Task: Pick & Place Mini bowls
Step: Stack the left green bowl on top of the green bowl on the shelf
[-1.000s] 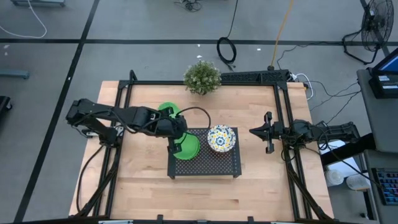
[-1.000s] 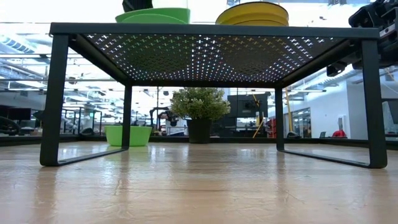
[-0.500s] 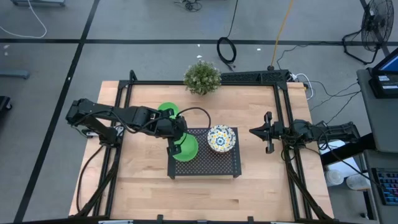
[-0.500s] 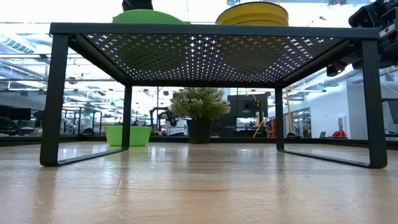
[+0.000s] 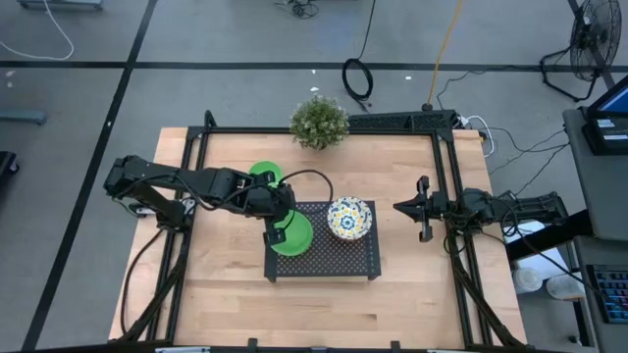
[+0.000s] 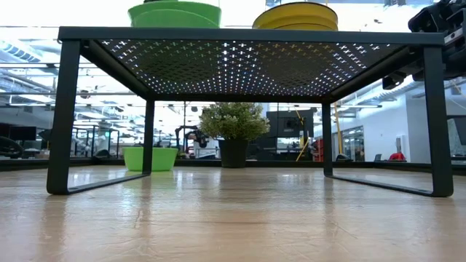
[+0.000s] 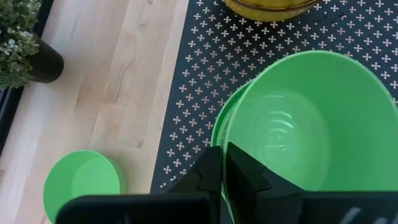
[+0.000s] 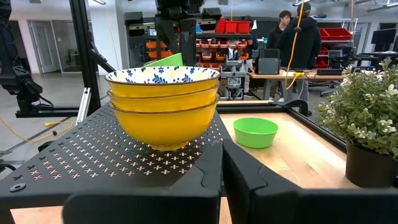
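Left arm reaches in from the left side of the counter [image 5: 226, 294], its left pincer [image 5: 276, 233] over the left part of the black perforated rack [image 5: 324, 267] in the counter's middle. Its fingers [image 7: 214, 171] are pressed together on the near rim of a green mini bowl [image 7: 311, 121], pinching it; the bowl is tilted in the wrist view and sits over something green and flat on the rack, can't tell if that is another bowl. In the low view the held green bowl [image 6: 175, 13] shows above the rack's top edge at left.

Second green mini bowl [image 5: 263, 175] rests on the bare counter, far-left of the rack, just beside its far-left corner; also seen past the rack legs in the low view [image 6: 150, 158] and in the right wrist view [image 8: 255, 132].

Stack of patterned mini bowls [image 5: 348, 218], white inside with blue and yellow flowers, yellow outside, sits on the right part of the rack; three nested, per the right wrist view [image 8: 163, 106]. Apart from the green bowl.

Potted plant [image 5: 319, 122] at the far edge of the counter, centre.

Right arm waits at the right side of the counter, right pincer [image 5: 422, 208] pressed together, holding nothing, pointing toward the rack, well apart from it.

People stand in the room beyond [image 8: 297, 37].
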You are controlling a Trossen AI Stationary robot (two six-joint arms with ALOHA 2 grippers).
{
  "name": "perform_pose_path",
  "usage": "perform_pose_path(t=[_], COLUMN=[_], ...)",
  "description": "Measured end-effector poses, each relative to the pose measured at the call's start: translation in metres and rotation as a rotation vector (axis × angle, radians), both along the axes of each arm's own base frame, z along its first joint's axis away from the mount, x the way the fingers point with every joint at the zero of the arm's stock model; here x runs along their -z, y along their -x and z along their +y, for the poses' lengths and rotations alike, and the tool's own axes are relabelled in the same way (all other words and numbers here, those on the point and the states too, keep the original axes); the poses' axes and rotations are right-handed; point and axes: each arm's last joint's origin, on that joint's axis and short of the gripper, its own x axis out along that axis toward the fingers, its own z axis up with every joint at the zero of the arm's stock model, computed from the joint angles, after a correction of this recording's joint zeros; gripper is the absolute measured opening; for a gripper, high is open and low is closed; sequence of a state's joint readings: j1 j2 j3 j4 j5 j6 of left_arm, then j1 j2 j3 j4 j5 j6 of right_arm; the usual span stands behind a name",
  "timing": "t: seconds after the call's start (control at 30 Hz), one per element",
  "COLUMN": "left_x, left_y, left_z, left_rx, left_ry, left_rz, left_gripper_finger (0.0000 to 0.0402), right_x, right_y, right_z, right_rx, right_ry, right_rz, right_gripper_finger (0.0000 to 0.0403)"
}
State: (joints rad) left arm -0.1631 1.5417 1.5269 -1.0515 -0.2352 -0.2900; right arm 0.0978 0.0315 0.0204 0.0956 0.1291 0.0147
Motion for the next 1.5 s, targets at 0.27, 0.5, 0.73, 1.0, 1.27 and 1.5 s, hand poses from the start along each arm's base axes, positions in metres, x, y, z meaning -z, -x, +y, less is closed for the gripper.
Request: perform_pose_path(t=[0.27,0.5,0.73,1.0,1.27,1.5], left_x=[0.0,0.0,-0.005,-0.012,-0.007,-0.007], left_y=[0.0,0.0,0.003,0.005,0.002,0.003], left_z=[0.0,0.0,0.001,0.0,-0.003,-0.003], left_rx=[0.017,0.022,0.021,0.063,0.108,0.142], left_ry=[-0.01,-0.013,-0.011,0.023,0.086,0.064], left_rz=[0.002,0.002,-0.021,-0.061,-0.029,-0.027], left_gripper_finger=[0.0065,0.0121,0.0149,0.0149,0.0139,0.0114], right_x=[0.0,0.0,0.0,0.0,0.0,0.0], right_y=[0.0,0.0,0.0,0.0,0.0,0.0], right_z=[0.0,0.0,0.0,0.0,0.0,0.0], right_rx=[0.0,0.0,0.0,0.0,0.0,0.0], right_ry=[0.0,0.0,0.0,0.0,0.0,0.0], right_rz=[0.0,0.0,0.0,0.001,0.001,0.001], right_gripper_finger=[0.0,0.0,0.0,0.0,0.0,0.0])
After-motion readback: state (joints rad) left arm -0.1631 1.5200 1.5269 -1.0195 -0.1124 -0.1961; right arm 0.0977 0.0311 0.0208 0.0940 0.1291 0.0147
